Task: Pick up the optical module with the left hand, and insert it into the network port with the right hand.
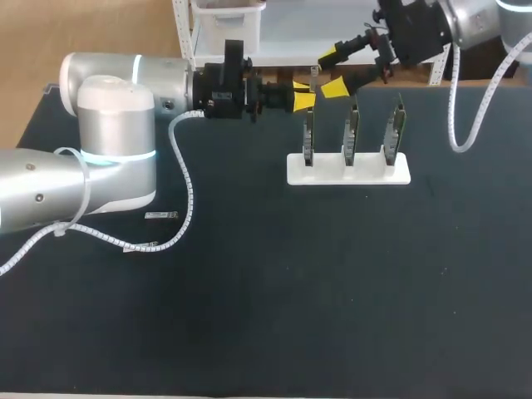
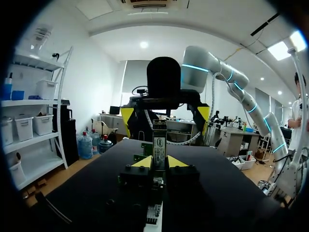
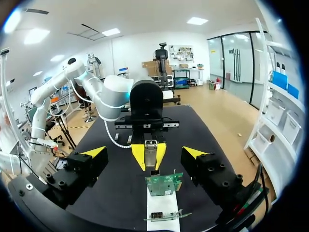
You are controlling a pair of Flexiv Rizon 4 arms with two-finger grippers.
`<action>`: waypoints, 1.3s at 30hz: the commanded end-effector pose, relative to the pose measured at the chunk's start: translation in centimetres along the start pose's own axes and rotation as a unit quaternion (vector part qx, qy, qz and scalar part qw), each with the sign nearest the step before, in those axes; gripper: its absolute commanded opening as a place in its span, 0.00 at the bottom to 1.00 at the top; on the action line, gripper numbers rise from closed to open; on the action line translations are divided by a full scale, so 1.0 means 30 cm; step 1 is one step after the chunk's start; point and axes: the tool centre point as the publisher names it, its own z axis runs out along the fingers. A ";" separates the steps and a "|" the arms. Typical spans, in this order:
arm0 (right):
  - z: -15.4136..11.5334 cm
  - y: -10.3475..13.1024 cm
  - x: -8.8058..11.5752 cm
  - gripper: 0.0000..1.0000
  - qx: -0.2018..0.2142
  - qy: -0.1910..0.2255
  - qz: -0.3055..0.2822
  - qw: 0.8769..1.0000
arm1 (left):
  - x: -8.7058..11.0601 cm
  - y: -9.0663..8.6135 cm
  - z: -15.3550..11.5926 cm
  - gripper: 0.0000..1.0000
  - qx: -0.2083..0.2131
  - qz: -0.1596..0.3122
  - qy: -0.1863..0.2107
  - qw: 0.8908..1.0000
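Silver optical module (image 3: 150, 152), held level in left gripper (image 1: 302, 93), close by leftmost green network card (image 3: 164, 184), upright in white stand (image 1: 370, 173).

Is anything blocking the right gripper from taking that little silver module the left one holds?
Nothing visible. The optical module sticks out of the left gripper, straight ahead of the open right gripper, with a clear gap between. The nearest green card stands under the module, not between them.
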 end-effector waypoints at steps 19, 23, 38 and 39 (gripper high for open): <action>0.037 0.008 -0.020 1.00 0.010 0.002 0.002 1.000 | 0.001 -0.004 -0.001 0.00 -0.002 0.001 -0.001 1.000; 0.039 0.010 -0.020 1.00 0.009 0.003 0.002 1.000 | 0.001 -0.004 -0.001 0.00 -0.002 0.001 -0.001 1.000; 0.044 0.012 -0.024 0.00 0.014 0.003 0.002 1.000 | 0.001 -0.004 -0.001 0.00 -0.002 0.001 -0.001 1.000; 0.044 0.012 -0.024 0.00 0.014 0.003 0.002 1.000 | 0.001 -0.004 -0.001 0.00 -0.002 0.001 -0.001 1.000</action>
